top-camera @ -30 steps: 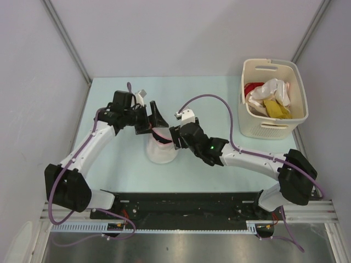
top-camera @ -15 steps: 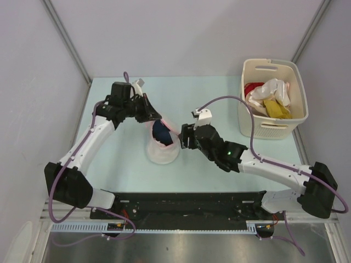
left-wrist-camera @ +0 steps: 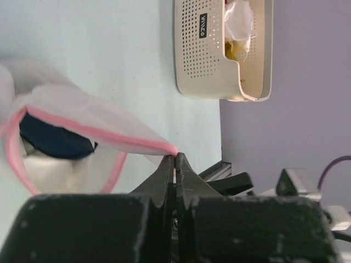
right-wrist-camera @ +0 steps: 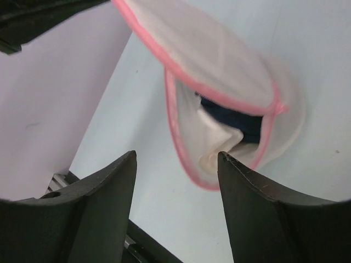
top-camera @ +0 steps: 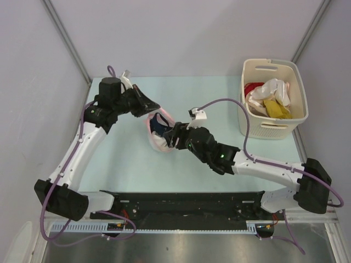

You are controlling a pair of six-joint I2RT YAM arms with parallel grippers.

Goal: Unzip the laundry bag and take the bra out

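Note:
The laundry bag (top-camera: 157, 138), a white mesh pouch with pink zipper trim, hangs tilted above the table with its mouth gaping. My left gripper (top-camera: 154, 108) is shut on the pink trim at the rim's upper corner and holds it up; in the left wrist view the left gripper (left-wrist-camera: 175, 158) pinches the laundry bag (left-wrist-camera: 82, 118). The dark navy bra (top-camera: 159, 125) lies inside the mouth, also seen as the bra (left-wrist-camera: 55, 141) and the bra (right-wrist-camera: 244, 125). My right gripper (top-camera: 169, 138) is open at the mouth. The right gripper (right-wrist-camera: 176, 156) holds nothing, just short of the laundry bag (right-wrist-camera: 219, 60).
A cream slotted basket (top-camera: 269, 127) with white, yellow and red clothes (top-camera: 270, 97) stands at the table's back right; the basket (left-wrist-camera: 211, 66) also shows in the left wrist view. Grey walls close in on the left, back and right.
My left gripper shut on the bag's rim and pulled it up and back-left, tilting the bag open. The right arm drew away, then came back to the mouth, its jaws narrowing a little.

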